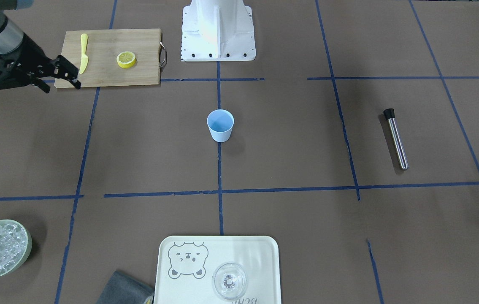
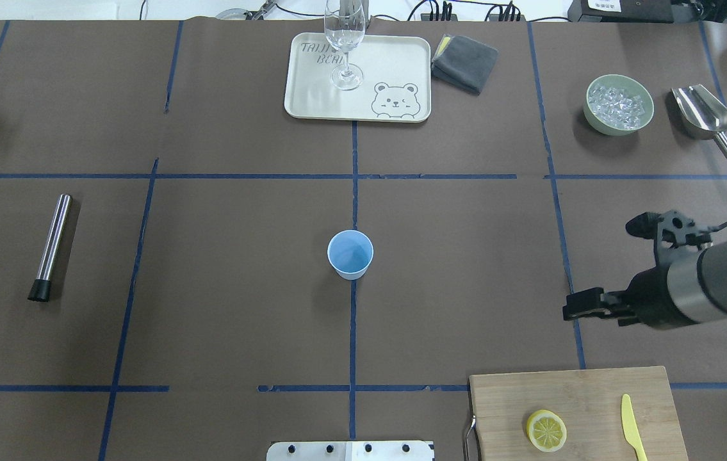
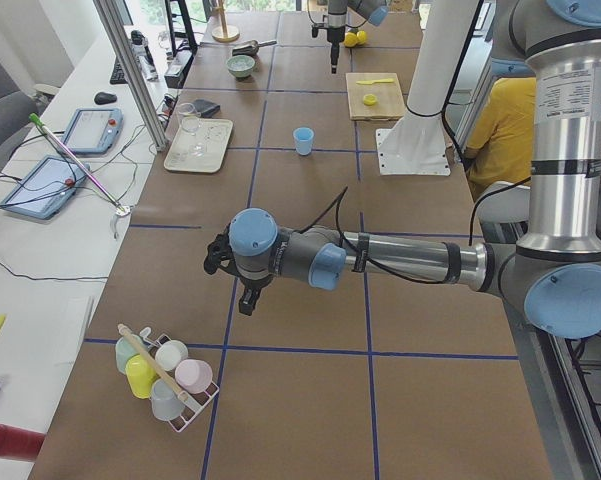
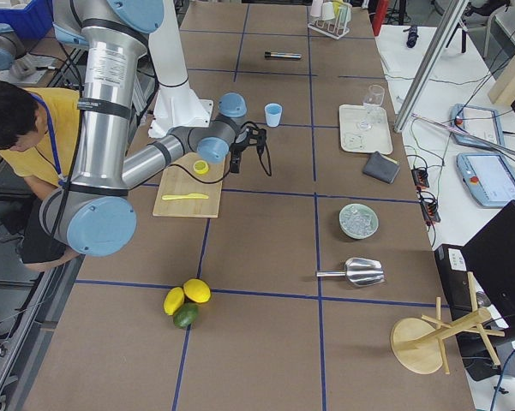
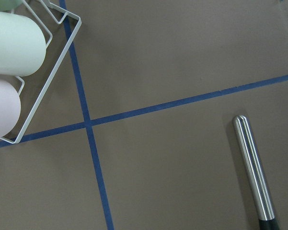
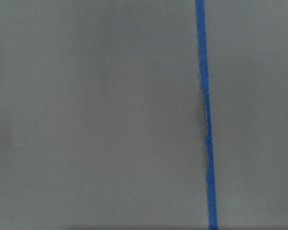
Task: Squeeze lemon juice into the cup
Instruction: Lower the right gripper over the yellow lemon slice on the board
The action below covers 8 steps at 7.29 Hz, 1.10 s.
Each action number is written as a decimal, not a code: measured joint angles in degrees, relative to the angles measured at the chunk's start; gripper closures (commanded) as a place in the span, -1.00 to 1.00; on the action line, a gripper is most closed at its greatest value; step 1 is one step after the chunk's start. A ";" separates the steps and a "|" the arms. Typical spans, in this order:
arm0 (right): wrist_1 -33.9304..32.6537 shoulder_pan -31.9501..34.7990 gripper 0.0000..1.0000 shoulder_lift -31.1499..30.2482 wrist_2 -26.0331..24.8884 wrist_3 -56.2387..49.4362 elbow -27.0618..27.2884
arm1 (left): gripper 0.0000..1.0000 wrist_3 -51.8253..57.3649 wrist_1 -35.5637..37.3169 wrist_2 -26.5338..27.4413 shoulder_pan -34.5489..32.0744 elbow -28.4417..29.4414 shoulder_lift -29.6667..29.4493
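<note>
– Tray point(image 1: 260, 261) right under our noses in the front-facing view, with the clear glass point(image 1: 229, 280) standing on it. Beyond, we have the cup point(image 1: 220, 125) upright at the middle of the table point(image 1: 307, 139). The lemon point(image 1: 126, 59) lies flat on the cutting board point(image 1: 108, 42) up by the robot's base, near the yellow knife point(image 1: 83, 52).
– And the right tool point(image 1: 63, 86) hangs at the board's outer end, fingers spread, nothing between them. Overhead?
– Overhead we confirm it: jaws wide apart, empty, off the board's far edge and well apart from the slice.
– Left-end view now. We catch the left tool point(image 3: 242, 290) over bare table, and we can tell it's parted wide.
– Right-end view: slice on the board, cup well beyond it, right tool near the board.
– Wrist views? The left one shows a steel rod point(image 5: 254, 172), the right one only table and blue tape. No fingers in either.
– So how will that slice handle?
– Light, soft, wet and slippery, we reckon. We'd pinch across the rind, edge to edge, because the flesh would likely tear. Lying flat, it gives us little to get under.
</note>
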 measured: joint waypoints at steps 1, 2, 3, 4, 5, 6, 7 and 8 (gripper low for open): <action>-0.01 -7.54 -1.00 -0.01 -6.76 5.47 1.29 | -1.00 -0.07 -0.68 -0.68 0.17 0.03 0.01; -0.14 -13.71 -1.00 -0.15 -12.37 9.34 1.80 | -1.00 -0.10 -0.92 -0.98 0.22 0.01 0.05; -0.30 -18.64 -1.00 -0.57 -16.35 11.99 1.91 | -1.00 -0.11 -1.05 -1.10 0.24 -0.14 0.08; -0.50 -22.63 -1.00 -1.29 -19.21 14.11 1.86 | -1.00 -0.14 -1.25 -1.20 0.24 -0.36 0.08; -0.94 -25.39 -0.99 -1.89 -21.48 15.51 1.71 | -1.00 -0.20 -1.71 -1.31 0.21 -0.46 0.09; -1.77 -26.91 -0.99 -2.15 -22.75 16.25 1.38 | -1.00 -0.25 -2.26 -1.41 0.18 -0.49 0.09; -2.69 -27.58 -0.98 -2.22 -23.40 16.56 1.01 | -1.00 -0.28 -2.59 -1.46 0.18 -0.56 0.09; -3.24 -27.88 -0.98 -2.13 -23.69 16.69 0.55 | -1.00 -0.29 -2.73 -1.48 0.18 -0.58 0.09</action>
